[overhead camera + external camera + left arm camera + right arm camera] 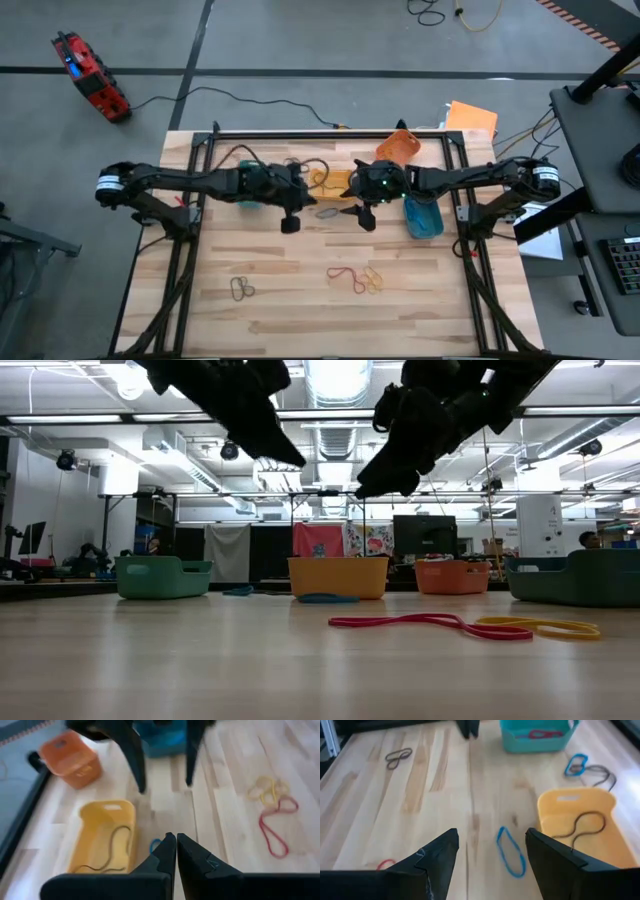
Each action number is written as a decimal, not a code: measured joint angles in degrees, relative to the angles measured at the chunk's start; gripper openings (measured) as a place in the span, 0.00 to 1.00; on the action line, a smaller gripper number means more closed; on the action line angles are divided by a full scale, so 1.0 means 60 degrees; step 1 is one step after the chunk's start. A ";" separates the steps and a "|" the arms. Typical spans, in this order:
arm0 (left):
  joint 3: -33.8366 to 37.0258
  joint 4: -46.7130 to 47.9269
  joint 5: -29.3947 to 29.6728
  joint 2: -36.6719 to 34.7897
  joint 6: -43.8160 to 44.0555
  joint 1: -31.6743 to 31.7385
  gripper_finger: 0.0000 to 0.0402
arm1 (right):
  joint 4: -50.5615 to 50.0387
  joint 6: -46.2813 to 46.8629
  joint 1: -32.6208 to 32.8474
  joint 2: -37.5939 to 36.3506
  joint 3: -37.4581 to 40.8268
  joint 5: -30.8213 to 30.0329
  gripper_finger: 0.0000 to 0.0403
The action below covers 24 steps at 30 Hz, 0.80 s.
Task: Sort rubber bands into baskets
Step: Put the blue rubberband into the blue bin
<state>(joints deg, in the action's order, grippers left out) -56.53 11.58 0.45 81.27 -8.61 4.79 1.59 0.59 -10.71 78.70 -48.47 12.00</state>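
Observation:
Four baskets stand at the far side: teal (pixel 250 192), yellow (pixel 330 182), orange (pixel 400 148) and blue (pixel 422 216). The teal basket (pixel 536 737) holds a red band and the yellow basket (pixel 102 840) a dark one. A blue rubber band (pixel 510 851) lies flat on the table beside the yellow basket. My right gripper (pixel 491 851) is open and empty above that band. My left gripper (pixel 176 847) is shut and empty, raised over the table's middle (pixel 290 222). Red (pixel 345 276), yellow (pixel 373 279) and brown (pixel 241 290) bands lie nearer the front.
Another blue band (pixel 576 764) and a dark band (pixel 600 772) lie on the table between the teal and yellow baskets. A black frame (pixel 330 133) runs along the table's far edge. The two grippers hang close together above the table's middle.

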 joint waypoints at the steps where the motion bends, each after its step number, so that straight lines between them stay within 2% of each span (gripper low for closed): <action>1: 0.0004 0.0017 0.0000 0.0154 -0.0097 -0.0068 0.00 | -0.0070 0.0040 0.0022 0.0000 0.0000 -0.0002 0.56; 8: 0.0011 -0.0123 -0.0004 0.1439 -0.0216 -0.0157 0.00 | -0.0726 0.0310 0.0060 -0.0026 0.0000 -0.0005 0.56; 15: 0.0015 -0.0970 0.0108 0.2596 -0.0195 -0.0166 0.00 | -0.1882 0.0581 0.0060 -0.0026 0.0000 -0.0005 0.56; 24: 0.0052 -0.1602 0.1000 0.3633 -0.0122 -0.0155 0.00 | -0.2764 0.0654 0.0057 -0.0055 0.0000 -0.0005 0.56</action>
<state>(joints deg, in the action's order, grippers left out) -56.22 1.97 6.45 103.07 -9.34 3.86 -14.99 4.51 -10.37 78.37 -48.47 11.97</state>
